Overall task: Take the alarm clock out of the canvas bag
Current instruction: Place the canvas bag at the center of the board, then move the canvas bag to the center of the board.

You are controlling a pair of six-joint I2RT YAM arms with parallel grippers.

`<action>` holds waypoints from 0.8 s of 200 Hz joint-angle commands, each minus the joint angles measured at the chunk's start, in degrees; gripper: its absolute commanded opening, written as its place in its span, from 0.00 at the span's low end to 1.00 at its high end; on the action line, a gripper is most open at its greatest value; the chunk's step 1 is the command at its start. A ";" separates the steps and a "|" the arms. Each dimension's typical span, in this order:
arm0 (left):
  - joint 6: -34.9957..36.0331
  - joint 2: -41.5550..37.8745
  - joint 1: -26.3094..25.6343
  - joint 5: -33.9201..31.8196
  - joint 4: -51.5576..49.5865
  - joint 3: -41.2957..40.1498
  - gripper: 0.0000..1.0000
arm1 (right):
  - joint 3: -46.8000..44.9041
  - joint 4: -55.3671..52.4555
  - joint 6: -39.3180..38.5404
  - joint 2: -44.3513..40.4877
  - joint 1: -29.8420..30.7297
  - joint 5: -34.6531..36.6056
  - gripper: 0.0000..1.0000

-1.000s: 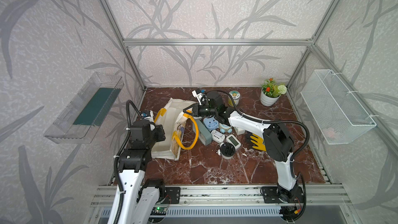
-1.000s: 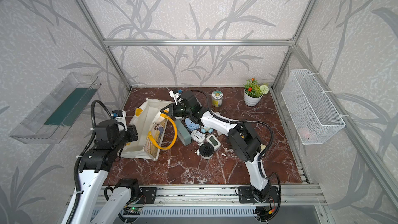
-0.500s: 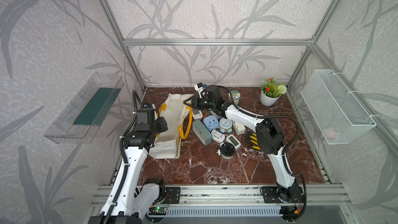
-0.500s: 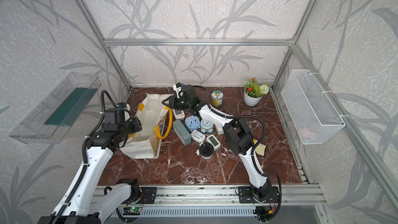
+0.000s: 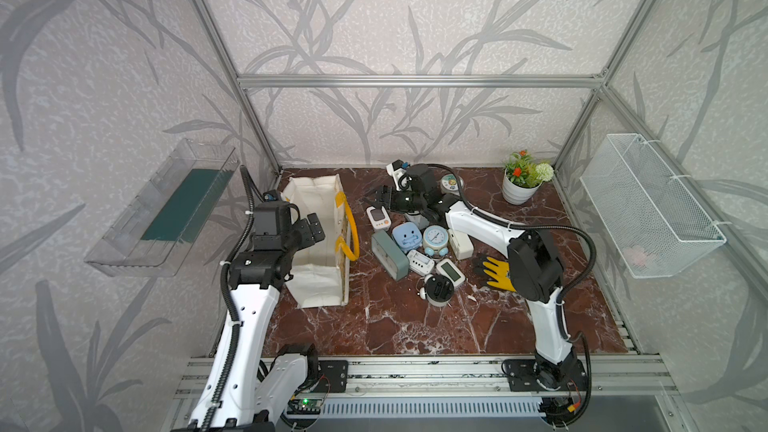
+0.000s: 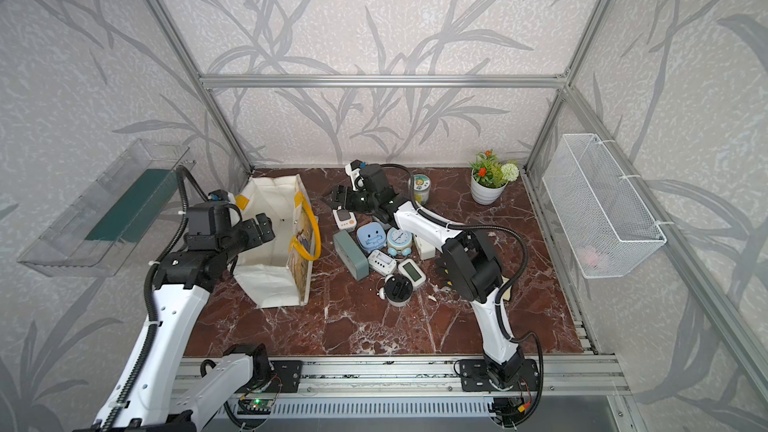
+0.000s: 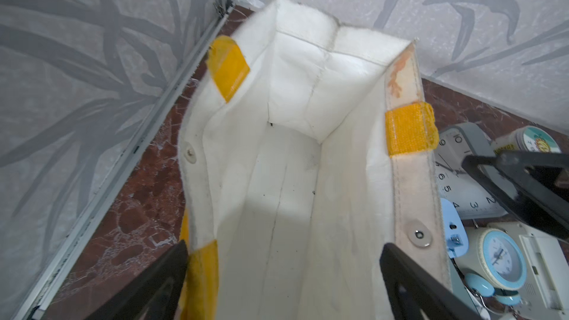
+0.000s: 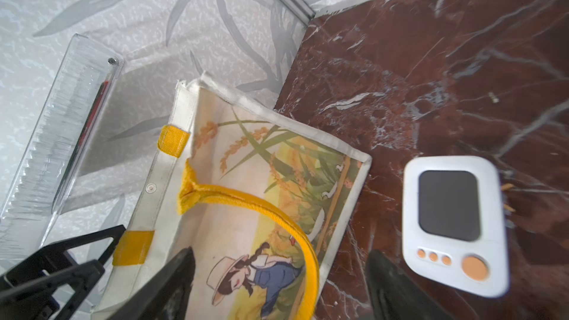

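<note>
1. 1 canvas bag (image 5: 320, 284): off-white and boxy. It stands upright with its mouth open at the rear left of the marble table (image 5: 415, 326), close to the left wall. In the left wrist view we see the canvas bag (image 7: 308, 87) from above, white inner walls and floor showing.
2. 1 yellow handle (image 5: 355, 226) hangs outside over the bag's printed side, which faces the clocks.
3. 1 white alarm clock (image 5: 378, 217) with orange buttons is out of the bag. It lies face up on the table just beside the printed side and apart from it. Both top views and the right wrist view (image 8: 452, 223) show it.
4. 1 left gripper (image 5: 313, 228) hangs over the left rim of the bag's mouth. Its jaws are spread wide and grip nothing.
5. 1 right gripper (image 5: 376, 197) hovers above the table between the bag and the white alarm clock. Its jaws are spread wide with nothing between them, and the clock lies outside 1 finger (image 8: 394, 287).
6. 1 cluster of further clocks lies to the right of the white one:
   - 1 grey-green oblong clock (image 5: 390, 254)
   - 1 blue rounded clock (image 5: 406, 236)
   - 1 pale-blue twin-bell clock (image 5: 435, 238)
   - 2 small white digital clocks (image 5: 451, 271)
   - 1 black round clock (image 5: 438, 288)
7. 1 yellow-and-black glove (image 5: 494, 270) lies beside the right arm.
8. 1 potted plant (image 5: 521, 184) stands at the rear right.
9. 1 wire basket (image 5: 648, 205) hangs on the right wall, and 1 clear tray (image 5: 166, 209) on the left wall.
</note>
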 commanded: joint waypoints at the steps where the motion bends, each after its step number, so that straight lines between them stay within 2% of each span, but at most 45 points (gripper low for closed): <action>1: 1.18 -3.26 0.81 -7.90 -2.32 2.52 0.99 | -5.23 -0.85 -9.03 -10.10 -2.07 5.82 1.00; 49: 1.46 -8.86 1.93 -20.34 -0.98 -0.08 0.99 | -23.32 -5.40 -29.51 -30.97 -5.27 18.86 0.99; 75: 0.47 -10.77 3.33 -25.22 0.57 -2.11 0.99 | -34.01 -3.31 -36.55 -41.53 -9.15 27.83 0.99; 115: -1.35 -9.80 9.56 -26.49 2.23 -5.38 0.99 | -48.27 2.33 -41.15 -51.61 -20.78 31.85 0.99; 131: -2.52 -10.36 13.60 -25.61 4.22 -8.53 0.99 | -53.98 6.27 -43.71 -53.40 -23.51 34.46 0.99; 160: -4.29 -9.21 17.27 -29.72 6.16 -14.81 0.99 | -61.55 10.43 -44.84 -54.06 -27.08 36.44 0.99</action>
